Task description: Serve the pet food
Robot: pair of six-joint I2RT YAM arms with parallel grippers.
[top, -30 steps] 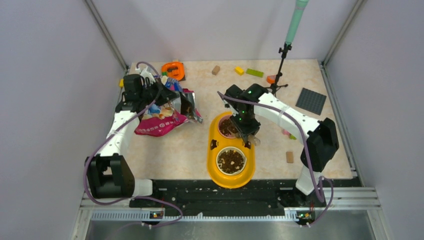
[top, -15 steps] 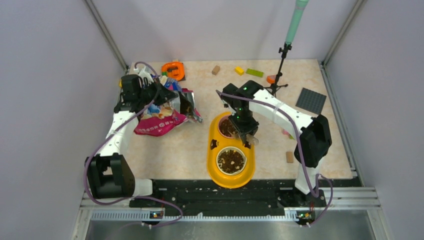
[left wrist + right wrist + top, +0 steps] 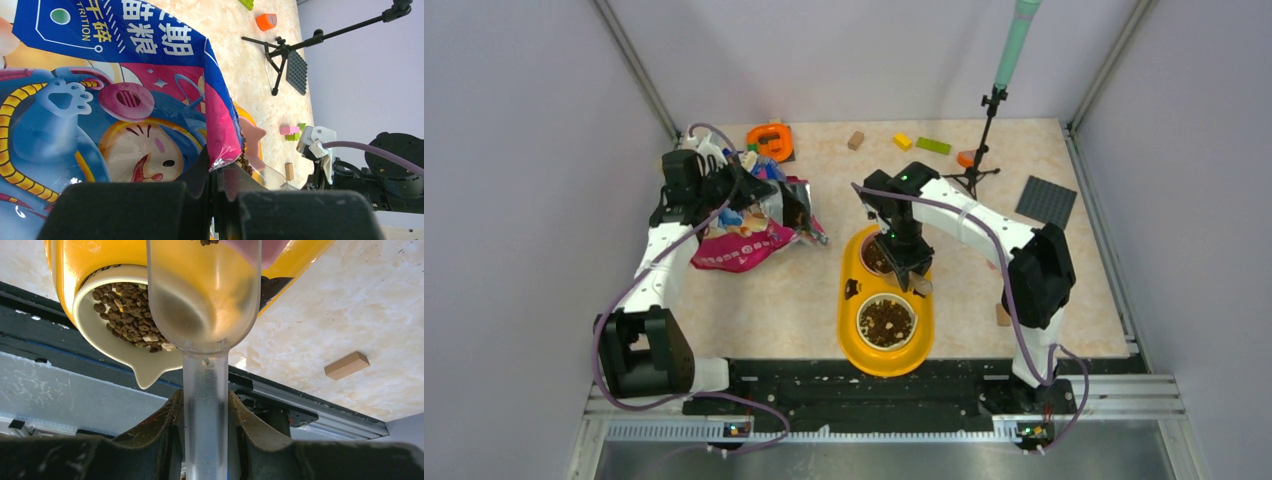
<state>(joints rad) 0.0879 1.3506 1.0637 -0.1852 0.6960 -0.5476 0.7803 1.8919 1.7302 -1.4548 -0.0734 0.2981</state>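
The pet food, dark brown kibble (image 3: 885, 320), fills the near white bowl of a yellow double feeder (image 3: 886, 358); more lies in the far bowl (image 3: 876, 257). My right gripper (image 3: 902, 255) hangs over the feeder, shut on the handle of a clear plastic scoop (image 3: 202, 290). In the right wrist view the scoop's cup looks nearly empty above the kibble (image 3: 122, 320), with my gripper (image 3: 205, 410) clamped on the handle. My left gripper (image 3: 769, 195) is shut on the edge of the magenta-and-blue cat food bag (image 3: 744, 240). The left wrist view shows the bag (image 3: 100, 100) pinched by my gripper (image 3: 215, 175), with kibble (image 3: 243, 155) at its mouth.
A black tripod stand (image 3: 984, 140) with a green pole stands at the back right, next to a dark baseplate (image 3: 1045, 202). An orange object (image 3: 771, 140), coloured bricks (image 3: 932, 145) and a tan block (image 3: 856, 140) lie along the back. Another tan block (image 3: 1002, 314) lies right of the feeder.
My right arm has swung a little to the left, carrying the scoop across the feeder's far bowl. The left arm and the bag have barely moved.
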